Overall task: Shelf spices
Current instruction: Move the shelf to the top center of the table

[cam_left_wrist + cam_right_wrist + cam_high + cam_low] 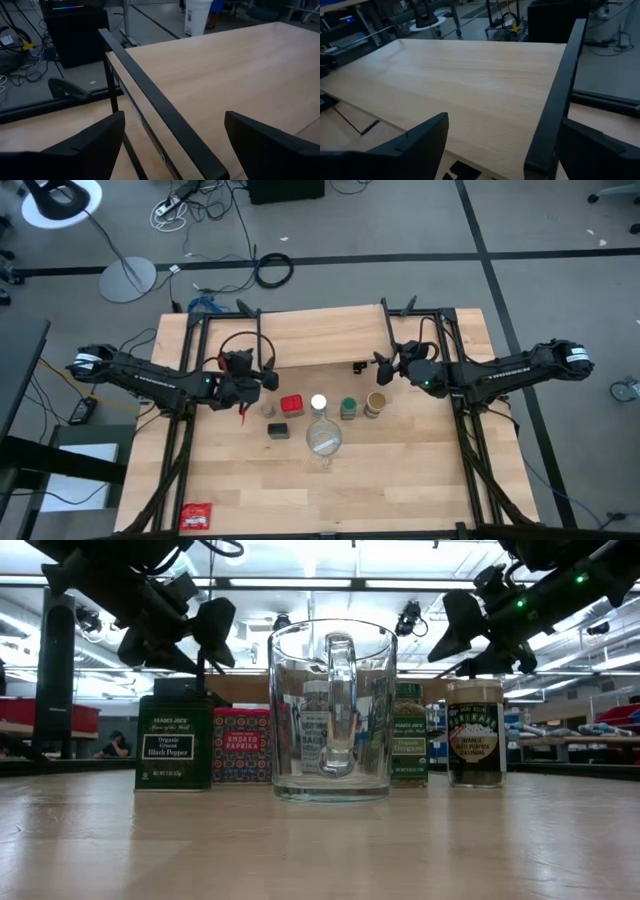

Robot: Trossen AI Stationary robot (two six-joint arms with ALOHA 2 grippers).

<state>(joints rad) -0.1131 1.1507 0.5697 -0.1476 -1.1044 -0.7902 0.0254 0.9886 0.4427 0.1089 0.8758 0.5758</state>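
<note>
Wooden tabletop (400, 480) above grey, cable-strewn floor (400, 220).

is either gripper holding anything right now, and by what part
Nothing is held. The left gripper and right gripper are both open and empty, over the shelf.

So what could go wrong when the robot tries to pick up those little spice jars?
The spices sit close together, so fingers closing on the red tin might bump the white-lidded jar beside it.

The glass pitcher stands close in front of the row; an arm dipping low could knock it.

Both grippers, left and right, hover open near the shelf, so one could clip its black frame.
</note>
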